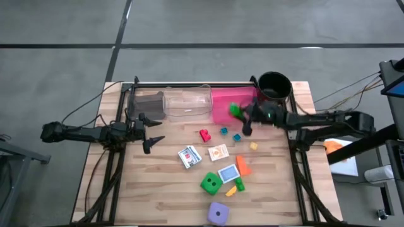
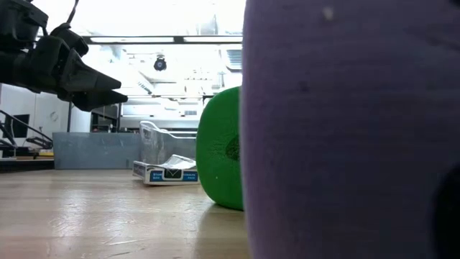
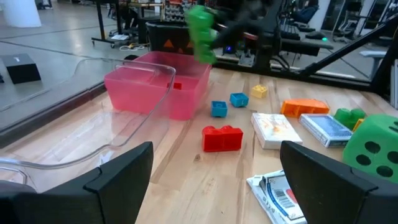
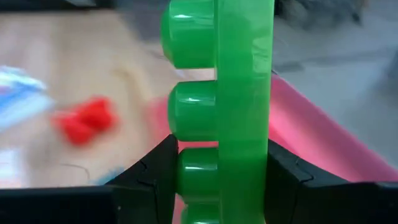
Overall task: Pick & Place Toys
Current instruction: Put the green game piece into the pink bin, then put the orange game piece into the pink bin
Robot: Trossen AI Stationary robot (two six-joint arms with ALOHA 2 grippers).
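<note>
My right gripper (image 1: pixel 243 117) reaches in from the table's right and is shut on a green studded brick (image 4: pixel 221 93). It holds the brick in the air over the pink tray (image 1: pixel 222 107). The same brick (image 3: pixel 200 31) also shows in the left wrist view, above the tray (image 3: pixel 155 87). My left gripper (image 1: pixel 151 133) waits open at the table's left, touching nothing. On the wood lie a red brick (image 1: pixel 204 134), teal bricks (image 1: pixel 223 131), a yellow brick (image 1: pixel 253 145), an orange brick (image 1: pixel 243 166), printed cards (image 1: pixel 189 156), a green die (image 1: pixel 211 183) and a purple die (image 1: pixel 218 213). My right gripper pinches the green brick's lower end (image 4: pixel 217 186) between its two fingers. One finger is on the studded face and the other finger (image 4: pixel 292 171) is on the flat back. The fingers come from the table's right, slanting a little down. The brick sticks out beyond them, lifted clear above the pink tray.
A grey tray (image 1: pixel 146 104) and a clear tray (image 1: pixel 187 103) stand in a row left of the pink tray along the far edge. A round black pot (image 1: pixel 274 85) sits at the far right corner. Bare wood lies in front of my left gripper.
</note>
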